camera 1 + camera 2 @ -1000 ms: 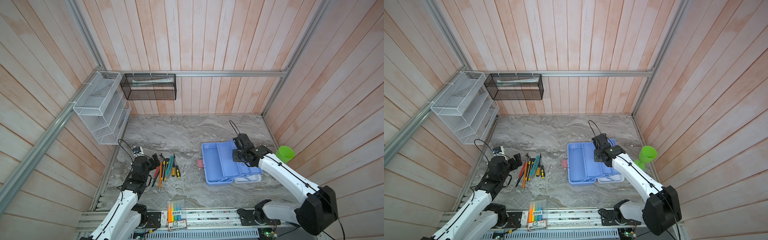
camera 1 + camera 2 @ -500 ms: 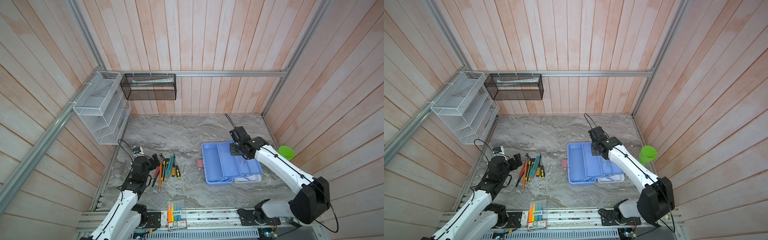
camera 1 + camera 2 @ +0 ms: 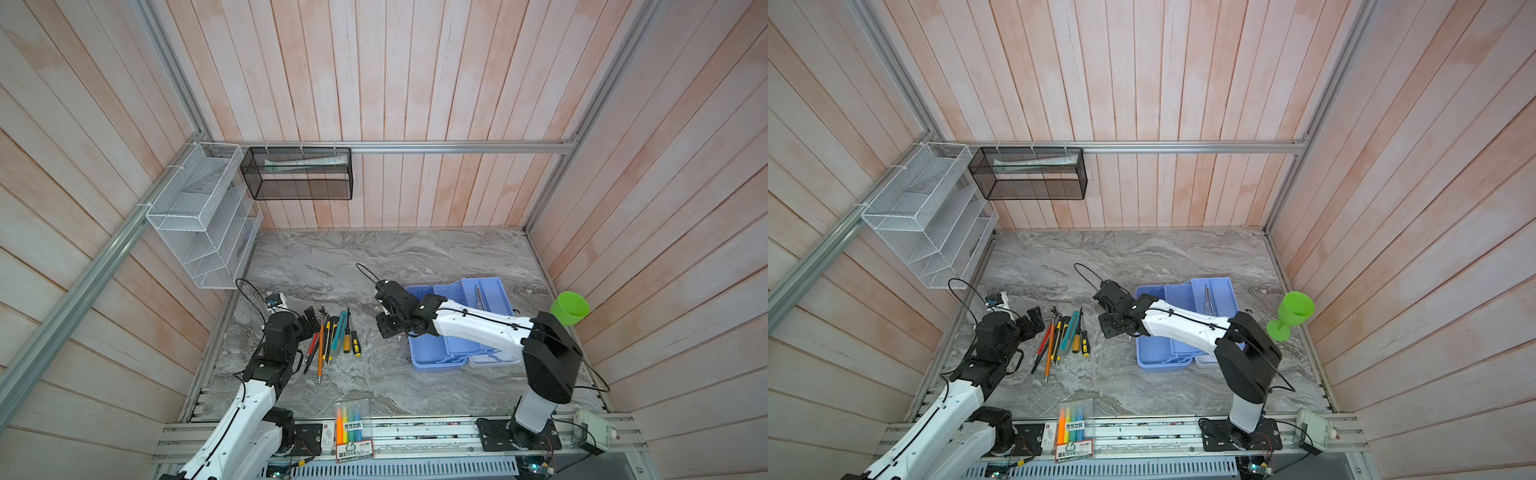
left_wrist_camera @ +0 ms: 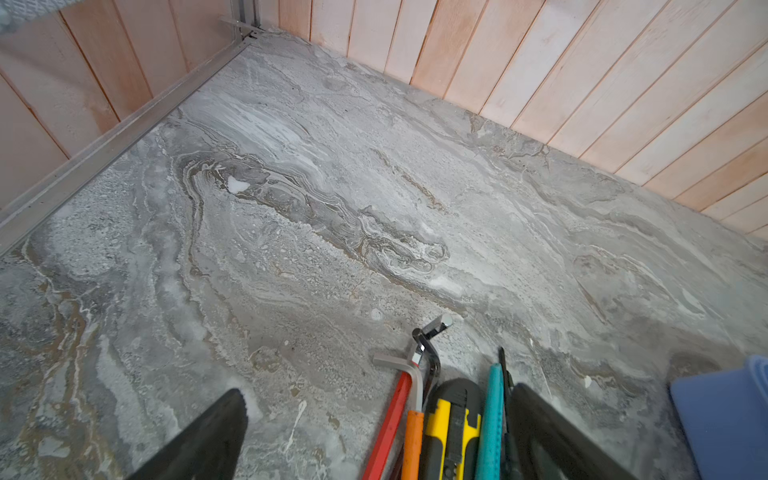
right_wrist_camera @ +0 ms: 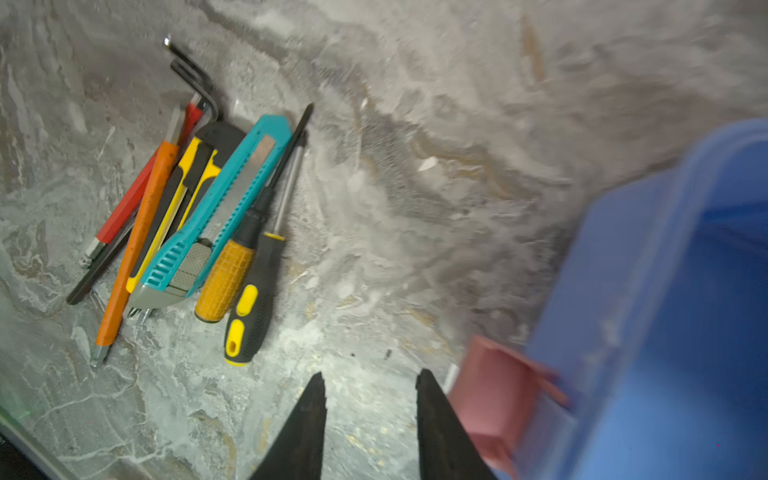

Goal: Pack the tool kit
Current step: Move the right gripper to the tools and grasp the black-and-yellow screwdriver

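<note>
Since a second ago my right claw [image 5: 370, 374] has left the far side of the case and crossed to its left edge. The jaws have gone from nearly shut to parted, and nothing sits between them. Finding: whatever was carried has been let go, and the claw now faces the loose tools for another pick. Just beside it is the pink handle [image 5: 494, 395], against the wall of the light blue base [image 5: 665, 311]. My left claw [image 4: 376, 399] has not shifted: jaws spread wide, empty, low at the end of the tool row.

Tool kit, condition: the base sits open on the tabletop [image 3: 374, 257], right of centre. The tray [image 3: 490, 291] lies askew across its far end and holds one slim metal tool [image 3: 479, 296]. A white lid [image 3: 494, 358] shows under the front right corner.

Outstanding on the tabletop, well apart from the case:
- teal knife [image 5: 232, 199]
- yellow-and-black knife [image 5: 187, 187]
- screwdrivers [image 5: 249, 307]
- hex keys [image 5: 195, 79]
- orange-handled driver [image 5: 141, 232]

Packing is judged barely begun.
</note>
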Controlling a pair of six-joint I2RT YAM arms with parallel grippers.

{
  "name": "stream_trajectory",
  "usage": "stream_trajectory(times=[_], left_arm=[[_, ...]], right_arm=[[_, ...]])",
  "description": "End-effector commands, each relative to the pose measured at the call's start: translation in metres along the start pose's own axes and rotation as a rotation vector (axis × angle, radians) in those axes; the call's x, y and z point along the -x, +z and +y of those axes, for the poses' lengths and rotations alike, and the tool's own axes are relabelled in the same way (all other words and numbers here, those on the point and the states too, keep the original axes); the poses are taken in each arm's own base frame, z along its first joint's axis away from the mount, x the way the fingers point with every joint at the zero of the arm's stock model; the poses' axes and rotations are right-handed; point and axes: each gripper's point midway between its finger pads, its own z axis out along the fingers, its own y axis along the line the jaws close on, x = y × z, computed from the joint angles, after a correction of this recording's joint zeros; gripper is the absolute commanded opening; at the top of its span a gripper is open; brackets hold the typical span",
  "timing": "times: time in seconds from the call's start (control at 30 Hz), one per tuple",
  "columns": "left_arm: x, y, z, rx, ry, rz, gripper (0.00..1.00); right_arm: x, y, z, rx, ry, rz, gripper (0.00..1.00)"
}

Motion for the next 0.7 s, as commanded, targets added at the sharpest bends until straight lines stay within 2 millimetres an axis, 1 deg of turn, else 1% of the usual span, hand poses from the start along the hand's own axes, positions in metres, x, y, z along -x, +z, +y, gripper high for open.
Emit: stream_trajectory(times=[0.0,0.1,0.23,0.37,0.53,0.67], left_arm=[[0.000,-0.001,0.001,-0.005,-0.007,-0.003,1.00],[0.000,-0.001,0.000,-0.008,-0.008,-0.003,1.00],[0.000,-0.001,0.001,-0.006,-0.008,-0.004,1.00],[0.000,-0.001,0.001,-0.008,-0.009,-0.005,1.00],[0.000,-0.001,0.000,-0.011,-0.006,-0.004,1.00],[0.000,-0.001,0.000,-0.010,-0.008,-0.005,1.00]], right_arm=[[-0.001,0.020,0.031,0.073,-0.004,0.032,0.36],[-0.013,0.041,0.041,0.086,-0.023,0.083,0.36],[-0.016,0.052,0.054,0.107,-0.051,0.104,0.37],[-0.014,0.062,0.061,0.108,-0.073,0.111,0.37],[-0.011,0.072,0.057,0.060,-0.103,0.125,0.38],[-0.017,0.079,0.056,0.049,-0.108,0.147,0.38]])
